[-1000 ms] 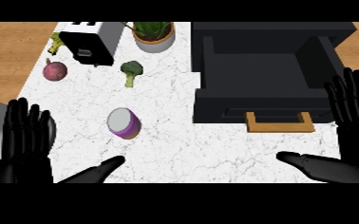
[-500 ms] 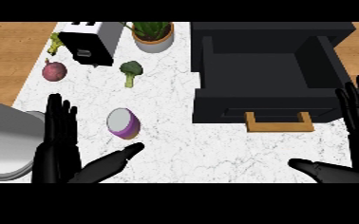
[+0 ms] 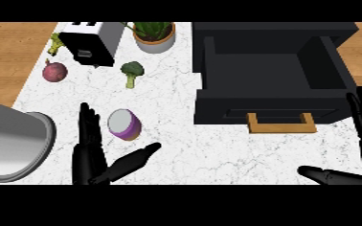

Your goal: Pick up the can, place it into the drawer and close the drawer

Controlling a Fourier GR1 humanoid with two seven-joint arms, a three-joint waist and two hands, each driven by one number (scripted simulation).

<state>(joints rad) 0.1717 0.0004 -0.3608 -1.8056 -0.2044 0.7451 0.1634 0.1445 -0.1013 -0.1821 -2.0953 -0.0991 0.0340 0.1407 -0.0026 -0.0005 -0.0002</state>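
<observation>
The white marbled worktop (image 3: 170, 100) lies on wood flooring (image 3: 21, 48). The open black drawer (image 3: 272, 76) with a wooden handle sits up-left of the right hand (image 3: 332, 176), whose fingers are too cut off to judge. The left hand (image 3: 92, 155) is spread open, holding nothing; the purple, white-topped can (image 3: 124, 124) stands just right of its fingers.

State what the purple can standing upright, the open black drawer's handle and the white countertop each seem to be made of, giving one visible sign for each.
Purple can standing upright: probably metal, judging by its pale flat end and smooth purple wall. Drawer handle: looks like wood, tan and matt against the open black drawer. White countertop: looks like marble or a marble-patterned surface, with thin grey veins.
</observation>
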